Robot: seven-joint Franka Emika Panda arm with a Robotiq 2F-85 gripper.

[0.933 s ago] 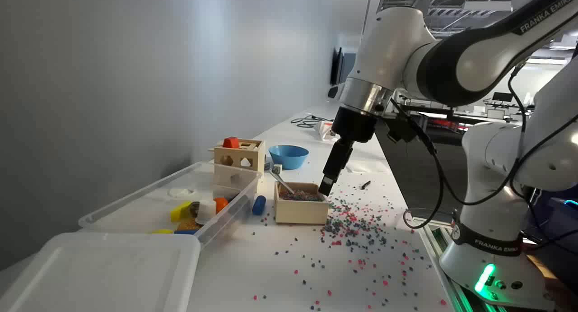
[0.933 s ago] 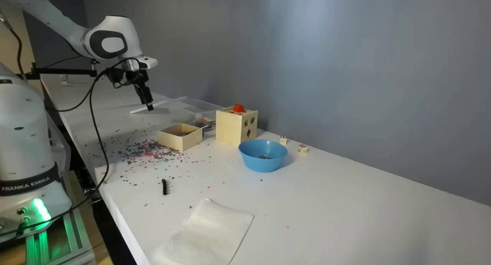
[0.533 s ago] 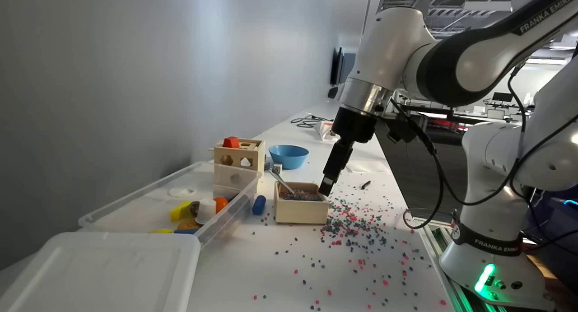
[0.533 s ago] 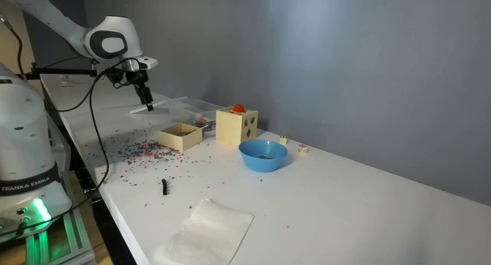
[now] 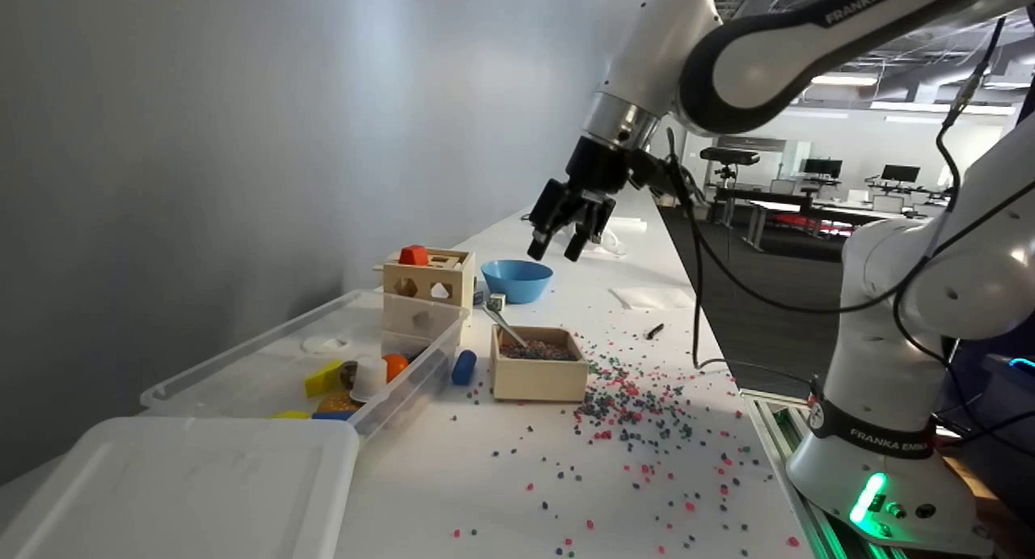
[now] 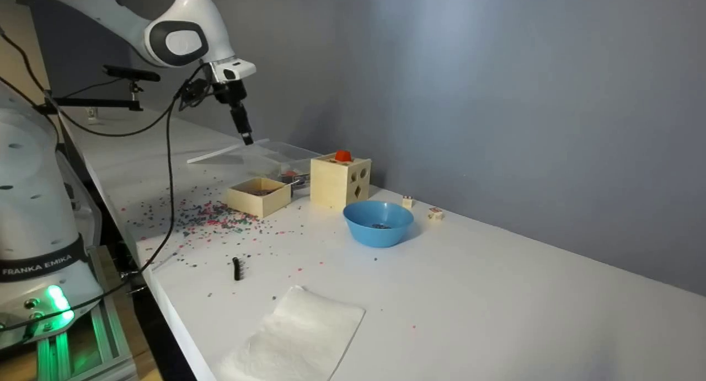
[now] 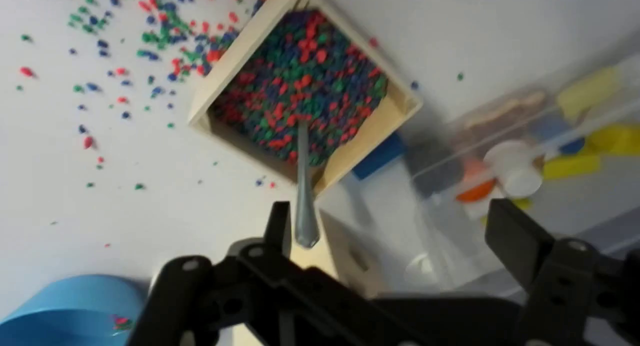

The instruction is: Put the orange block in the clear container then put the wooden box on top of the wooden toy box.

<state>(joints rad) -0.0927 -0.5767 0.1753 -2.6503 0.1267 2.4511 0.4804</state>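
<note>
The small orange-red block (image 5: 413,256) lies on top of the wooden toy box (image 5: 427,281), a light cube with cut-outs; both exterior views show the block (image 6: 343,156). In the wrist view the block does not show. The clear container (image 5: 424,369) stands beside the cube and holds several toy pieces. The low wooden box (image 5: 540,379) is full of coloured pellets, with a spoon (image 7: 305,196) leaning out of it. My gripper (image 5: 555,253) is open and empty, well above the table. In the wrist view my open fingers (image 7: 390,211) overlook the cube's edge and the container.
A blue bowl (image 6: 378,229) stands beside the cube. A blue block (image 5: 464,367) lies between container and wooden box. Pellets (image 5: 631,405) are scattered over the table. A flat white lid-like tray (image 5: 186,478), a black clip-like piece (image 6: 237,268) and a white cloth (image 6: 300,331) lie around.
My gripper has risen and moved away from above the wooden box's side, towards the wall. The wrist has turned, so both fingers now show apart. The objects have not moved.
</note>
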